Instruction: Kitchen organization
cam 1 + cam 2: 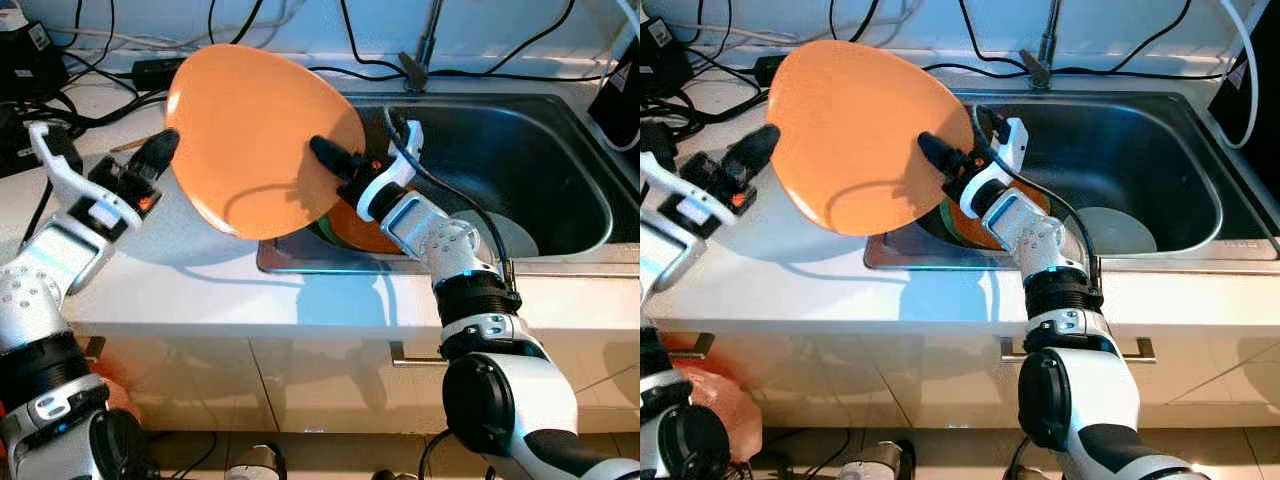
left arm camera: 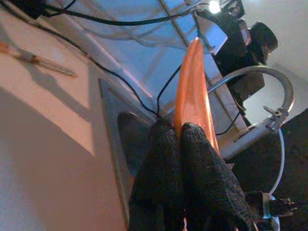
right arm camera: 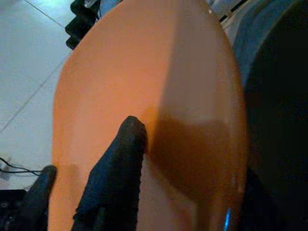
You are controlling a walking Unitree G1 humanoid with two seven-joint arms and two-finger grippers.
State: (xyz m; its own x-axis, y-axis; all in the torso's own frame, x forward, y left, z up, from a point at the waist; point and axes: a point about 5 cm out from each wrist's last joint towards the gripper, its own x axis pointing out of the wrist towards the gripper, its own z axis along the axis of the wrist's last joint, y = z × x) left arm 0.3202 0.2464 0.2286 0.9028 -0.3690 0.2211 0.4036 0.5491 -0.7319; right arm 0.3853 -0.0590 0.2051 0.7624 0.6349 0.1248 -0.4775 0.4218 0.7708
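Both grippers, left (image 1: 165, 147) and right (image 1: 325, 152), clamp the plate (image 1: 255, 130) above the counter (image 1: 180, 285); more dishes (image 1: 350, 232) wait in the sink (image 1: 520, 160).

Orange plate (image 1: 255, 130) hides the sink's (image 1: 560, 150) left part and most dishes stacked there (image 1: 345, 228). Right gripper's (image 1: 325, 150) 2nd finger hidden behind plate.
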